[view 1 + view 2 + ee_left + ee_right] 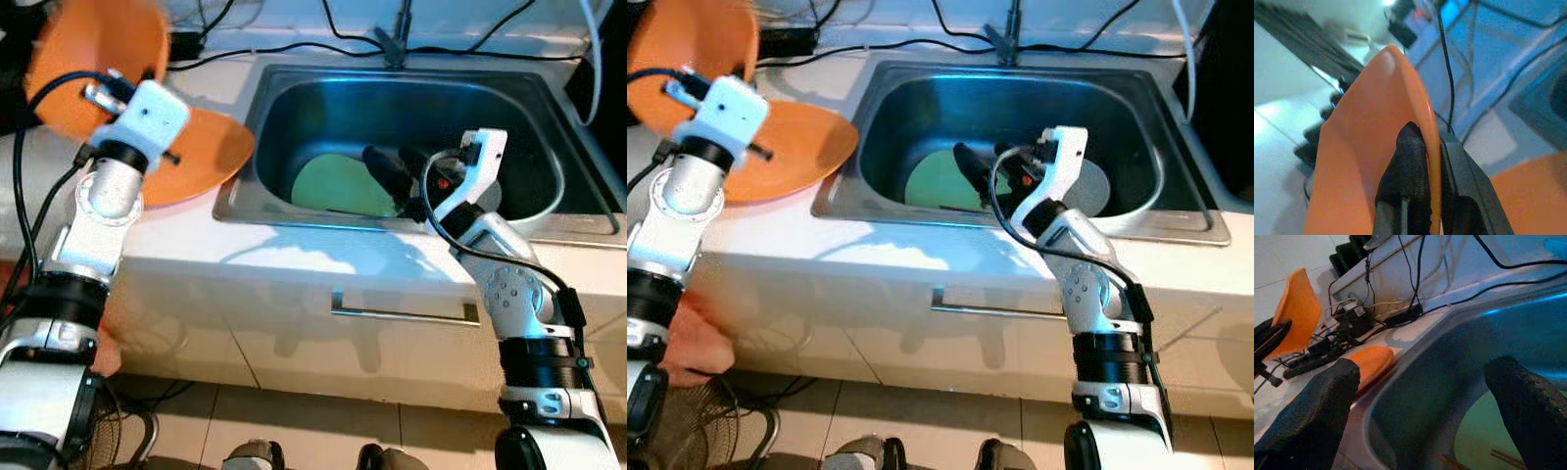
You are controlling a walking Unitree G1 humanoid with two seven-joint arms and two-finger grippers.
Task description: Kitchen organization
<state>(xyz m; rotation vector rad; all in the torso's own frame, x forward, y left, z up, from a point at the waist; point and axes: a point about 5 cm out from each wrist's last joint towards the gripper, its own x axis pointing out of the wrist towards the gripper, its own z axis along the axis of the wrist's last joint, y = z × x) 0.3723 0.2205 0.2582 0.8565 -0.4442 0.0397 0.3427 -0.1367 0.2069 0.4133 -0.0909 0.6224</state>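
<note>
a plate (338,186) lies in the sink (294,98); another plate (201,157) sits on the counter (294,259) to its left.

silver arms (509,284), black fingers (1327,401) (textured), black cables (24,196)

Left gripper (1432,161): both black fingers closed on the rim of an orange bowl (1366,161), one finger on each face, rim edge-on between them. An orange plate (1533,188) lies beyond, on a pale countertop (1488,142). Black cables (1447,68) run across the countertop. Background blurred; a sink edge (1547,98) is partly visible.
</note>
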